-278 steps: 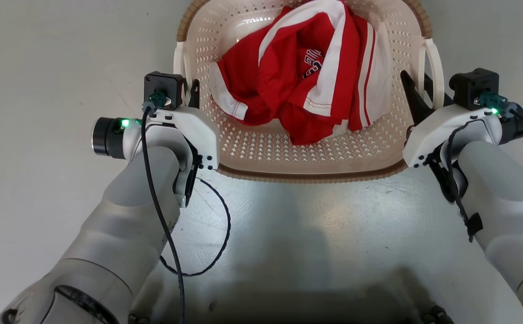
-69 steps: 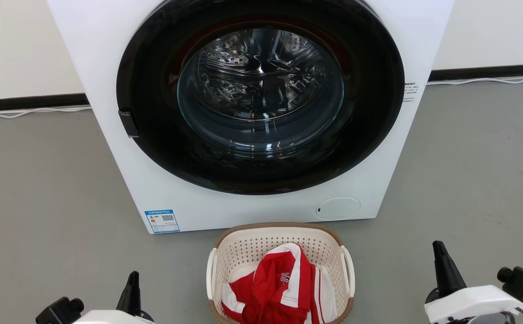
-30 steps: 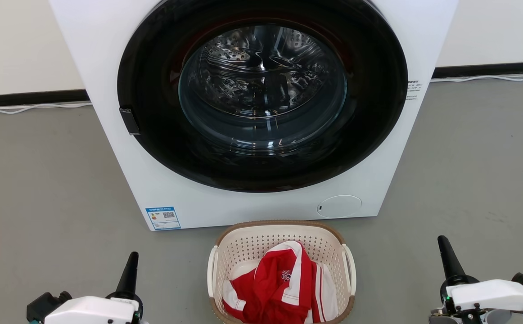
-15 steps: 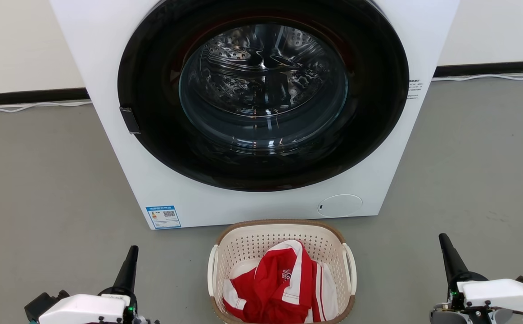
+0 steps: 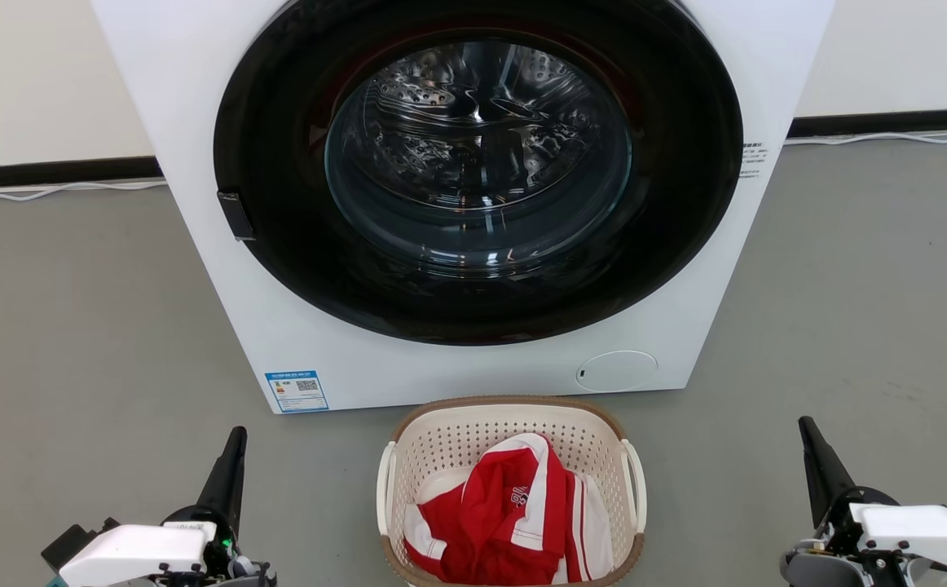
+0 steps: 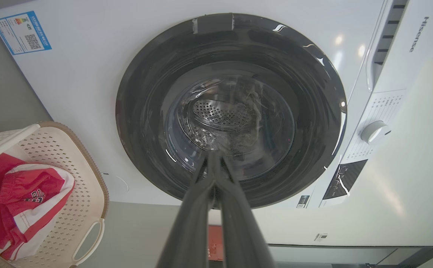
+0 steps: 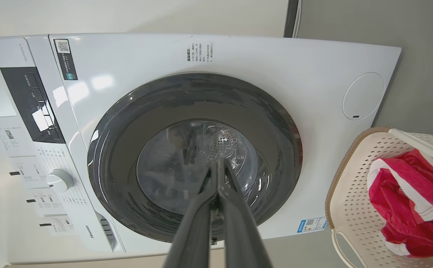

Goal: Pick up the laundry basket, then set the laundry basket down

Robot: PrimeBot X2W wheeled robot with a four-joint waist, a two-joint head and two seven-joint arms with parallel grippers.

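Note:
The laundry basket (image 5: 473,432) stands on the grey floor at the bottom middle of the head view, just in front of the washing machine. It is cream with perforated walls, a brown rim and white side handles, and holds a red and white garment (image 5: 514,522). My left gripper (image 5: 235,436) is shut and empty, well to the basket's left. My right gripper (image 5: 806,427) is shut and empty, well to its right. The basket (image 6: 71,175) appears at the left wrist view's lower left beside the shut left gripper (image 6: 213,154), and the basket (image 7: 354,208) sits at the right edge past the right gripper (image 7: 216,163).
A white front-loading washing machine (image 5: 278,326) with a closed round dark door (image 5: 477,163) stands directly behind the basket. A pale wall with a dark skirting (image 5: 50,173) and a white cable (image 5: 889,137) runs behind it. Open grey floor (image 5: 74,326) lies on both sides.
The head view has tilted very slightly. Both grippers have shifted a little, the left one rising in the picture; the basket stays on the floor, and both grippers are now shut.

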